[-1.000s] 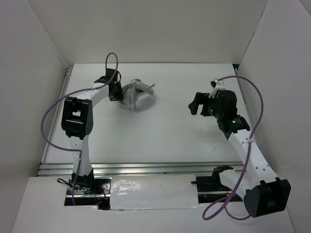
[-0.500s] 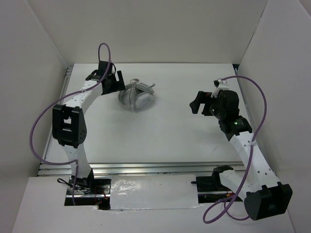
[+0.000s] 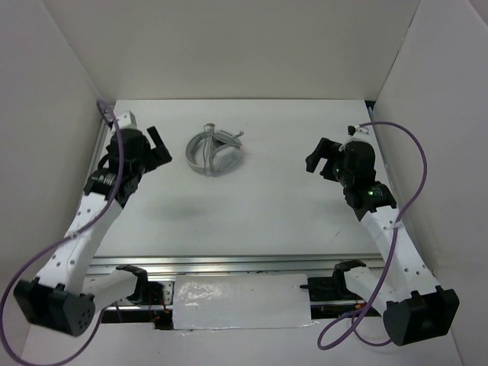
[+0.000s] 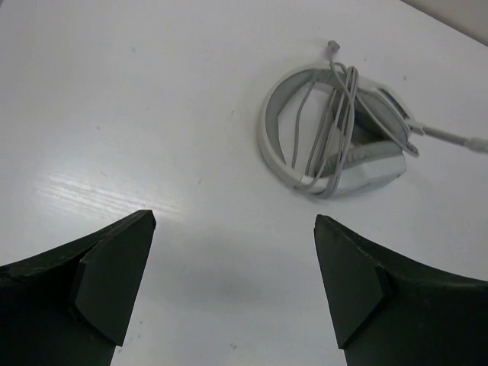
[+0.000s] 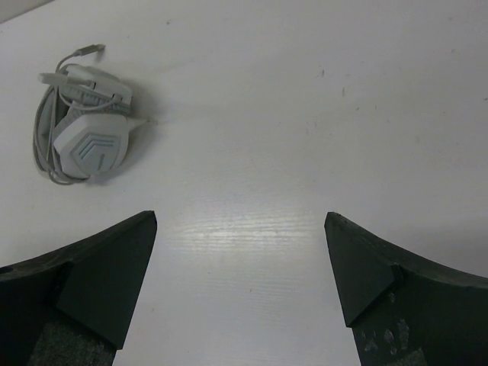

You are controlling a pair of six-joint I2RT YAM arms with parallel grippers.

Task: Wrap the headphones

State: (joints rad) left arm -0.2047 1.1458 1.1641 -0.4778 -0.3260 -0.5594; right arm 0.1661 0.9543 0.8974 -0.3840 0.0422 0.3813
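Observation:
The light grey headphones (image 3: pixel 215 151) lie on the white table at the back middle, with the thin grey cable wound over the headband (image 4: pixel 329 122) and the ear cup (image 5: pixel 90 145) facing up. My left gripper (image 3: pixel 158 148) hangs open to their left, a short way off, with nothing between its fingers (image 4: pixel 114 274). Well to their right, my right gripper (image 3: pixel 320 155) is open too, and its fingers (image 5: pixel 358 267) are empty. Neither gripper touches the headphones.
White walls (image 3: pixel 61 84) close in the table (image 3: pixel 252 206) on the left, back and right. Purple arm cables (image 3: pixel 408 175) loop beside both arms. A metal rail (image 3: pixel 229 264) runs along the near edge.
My left gripper has let go of the headphones, opened wide and drawn back to the left. The right arm has shifted slightly to the right. The headphones stay put.

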